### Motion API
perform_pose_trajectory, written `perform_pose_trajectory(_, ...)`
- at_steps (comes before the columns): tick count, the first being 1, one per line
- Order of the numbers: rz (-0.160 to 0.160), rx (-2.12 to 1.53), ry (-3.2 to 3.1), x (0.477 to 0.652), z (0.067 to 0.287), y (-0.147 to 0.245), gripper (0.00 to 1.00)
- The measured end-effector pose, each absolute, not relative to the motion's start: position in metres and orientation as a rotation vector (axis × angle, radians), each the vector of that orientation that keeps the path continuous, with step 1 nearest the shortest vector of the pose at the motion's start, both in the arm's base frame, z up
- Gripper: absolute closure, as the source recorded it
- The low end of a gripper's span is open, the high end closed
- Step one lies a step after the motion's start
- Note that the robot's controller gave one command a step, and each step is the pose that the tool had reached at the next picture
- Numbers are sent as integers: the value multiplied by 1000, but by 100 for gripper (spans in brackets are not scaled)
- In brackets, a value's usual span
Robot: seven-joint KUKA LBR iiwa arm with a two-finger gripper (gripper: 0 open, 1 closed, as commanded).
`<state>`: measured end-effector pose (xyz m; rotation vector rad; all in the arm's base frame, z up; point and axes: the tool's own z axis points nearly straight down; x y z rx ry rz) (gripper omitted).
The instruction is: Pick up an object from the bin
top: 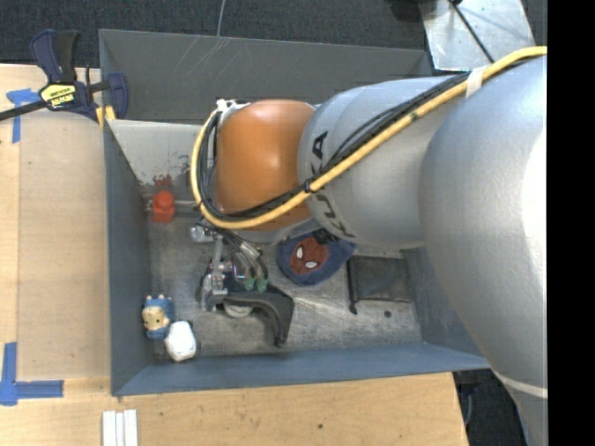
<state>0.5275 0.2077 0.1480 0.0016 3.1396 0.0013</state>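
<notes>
step, judged: grasp stage, nothing lifted yet. jaws low over bin [128,268] floor, mid-front, above left end of black curved handle [270,310]; wide or narrow, cannot tell. next: close, lift straight up. round red-blue mask toy [307,256] just beside; small figure [156,315] and white lump [180,341] in front-left corner; front wall near.

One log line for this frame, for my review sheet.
arm: gripper low in bin middle | nearest: black curved piece beside it | grasp: unclear | apart: orange block, white lump
</notes>
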Motion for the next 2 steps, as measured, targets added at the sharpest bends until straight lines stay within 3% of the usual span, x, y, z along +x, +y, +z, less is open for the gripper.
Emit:
perform_pose_trajectory(1, 12, -126, 3119, 522, 91, 170, 0)
perform_pose_trajectory(2, 12, -122, 3122, 521, 89, 170, 100)
